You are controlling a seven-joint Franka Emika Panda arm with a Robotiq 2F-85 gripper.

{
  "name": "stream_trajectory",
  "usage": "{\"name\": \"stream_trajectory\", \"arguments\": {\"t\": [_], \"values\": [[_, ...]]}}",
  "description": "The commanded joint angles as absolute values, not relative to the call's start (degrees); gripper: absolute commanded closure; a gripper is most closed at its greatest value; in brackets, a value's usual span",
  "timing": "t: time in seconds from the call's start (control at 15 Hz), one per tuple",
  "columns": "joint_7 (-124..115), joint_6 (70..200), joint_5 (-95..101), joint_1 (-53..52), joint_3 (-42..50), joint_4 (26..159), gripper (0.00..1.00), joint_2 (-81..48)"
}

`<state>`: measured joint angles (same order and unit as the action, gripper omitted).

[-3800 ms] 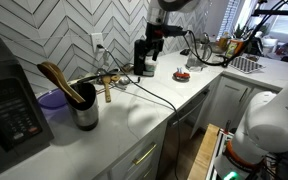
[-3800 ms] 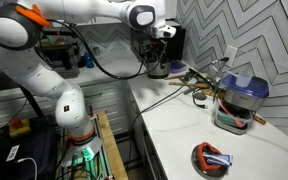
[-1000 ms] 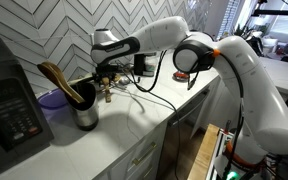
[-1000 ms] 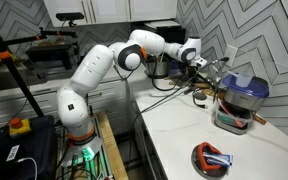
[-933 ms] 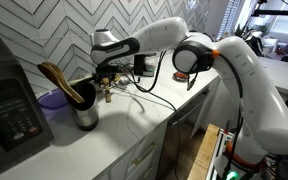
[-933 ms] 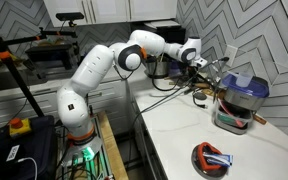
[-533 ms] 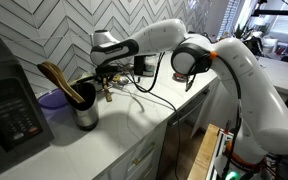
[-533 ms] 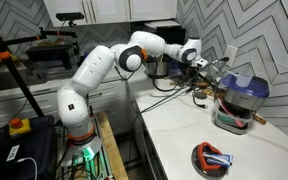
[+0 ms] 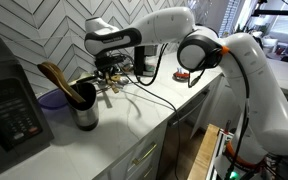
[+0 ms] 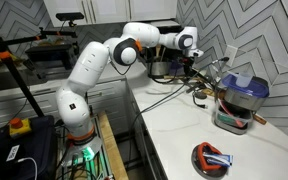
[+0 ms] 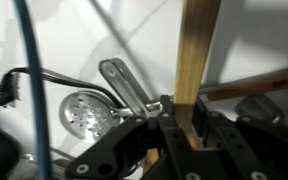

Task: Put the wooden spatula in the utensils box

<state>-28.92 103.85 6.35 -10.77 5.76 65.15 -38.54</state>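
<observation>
Claw fingers press on both sides of the wooden spatula, so we say the claw is clamped on it. In the wrist view the light-brown flat strip goes from between the dark fingers straight up to the top edge of the picture. Behind it we see the white counter, and on it lie a metal slotted spoon with a round holed head and a black cable with a plug, while a blue cable hangs above the counter, close to the camera. In an exterior view the claw hangs pointing down over the counter, close to the tiled wall. It is near the utensils box but apart from it. The box stands upright, and light-brown wooden spoons lean out of it. A purple bowl is just behind the box, and a black appliance stands beside it. In an exterior view the white arm reaches over the counter and the claw is to the side of the box, not over it. The spatula is not in the box. In both exterior views it is too small to see well, so we cannot tell if its far end touches the counter.
</observation>
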Motion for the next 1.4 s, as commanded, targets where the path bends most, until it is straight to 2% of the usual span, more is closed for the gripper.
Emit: {"name": "stream_trajectory", "arguments": {"t": [0.0, 0.67, 0.73, 0.8, 1.07, 1.13, 1.33], "values": [[-22.52, 95.86, 9.99, -11.3, 5.98, 73.12, 0.94, -29.86], [-5.26, 120.75, -3.35, -5.39, -1.11, 96.89, 0.94, -5.42], [-8.62, 116.14, 0.87, -6.54, -0.47, 87.81, 0.94, -12.84], [-8.21, 116.57, 0.45, -6.28, -0.8, 88.93, 0.77, -11.23], [-8.23, 116.47, 0.54, -6.29, -0.84, 88.35, 0.77, -12.23], [-8.23, 116.48, 0.56, -6.29, -0.83, 88.33, 0.94, -12.54], [-0.15, 124.71, -8.78, -3.36, -2.04, 92.11, 0.94, -6.9]]}}
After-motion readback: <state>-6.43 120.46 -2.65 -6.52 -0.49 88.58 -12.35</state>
